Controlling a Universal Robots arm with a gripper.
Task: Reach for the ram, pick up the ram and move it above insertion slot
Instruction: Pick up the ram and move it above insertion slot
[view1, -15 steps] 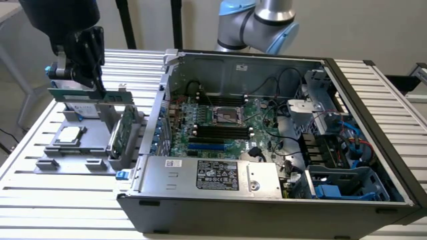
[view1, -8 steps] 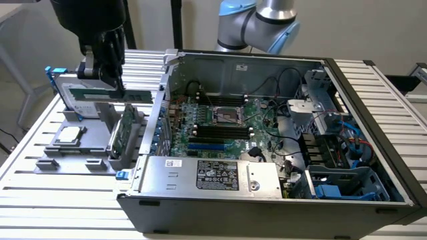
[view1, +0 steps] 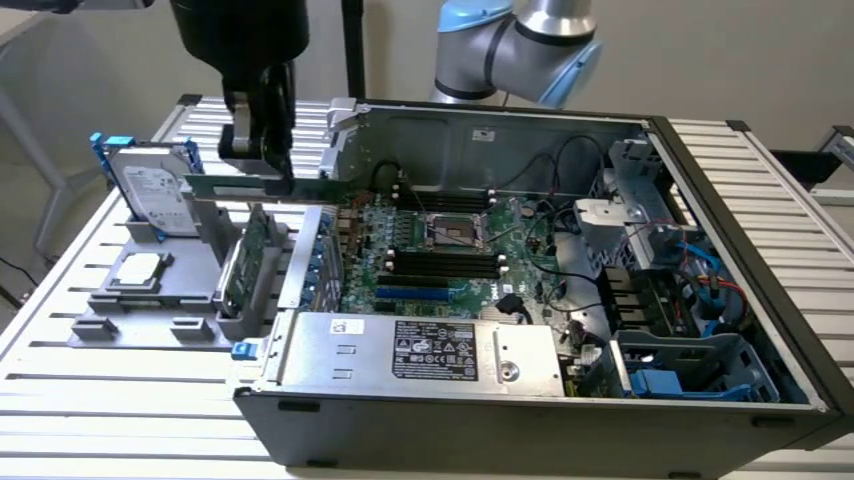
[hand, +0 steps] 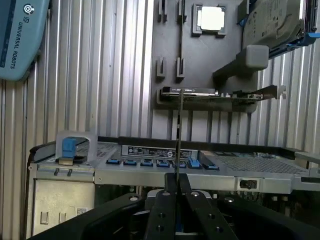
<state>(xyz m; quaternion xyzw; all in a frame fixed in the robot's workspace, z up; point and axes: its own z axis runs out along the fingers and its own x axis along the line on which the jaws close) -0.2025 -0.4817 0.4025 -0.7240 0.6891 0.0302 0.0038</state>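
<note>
- One gripper (view1: 258, 150) hangs over the exterior view's left side of the open computer case (view1: 534, 420), its jaws pinching the ram (view1: 240, 186) by one upper edge.
- Held clear of the grey parts holder (view1: 147, 290), the ram lies roughly level, its long axis running across the exterior view from left to right, just above the larger green card (view1: 247, 262) that stands in the holder.
- Seen edge-on in the wrist view, the ram (hand: 177, 135) appears as a thin dark line rising from between the two fingers (hand: 186, 192), which close on it from either side.
- Several black memory slots (view1: 438, 264) lie on the motherboard (view1: 441, 235) inside the case, toward the exterior view's right of the ram and lower; their long axes also run left to right.
- Between ram and slots stands the case's near-left wall (view1: 310, 255); above the motherboard the room looks open, though cables (view1: 554, 215) crowd its far-right part.
- In the holder on the slatted counter (view1: 80, 380) rest a hard drive (view1: 150, 190) and a silver processor (view1: 139, 268).
</note>
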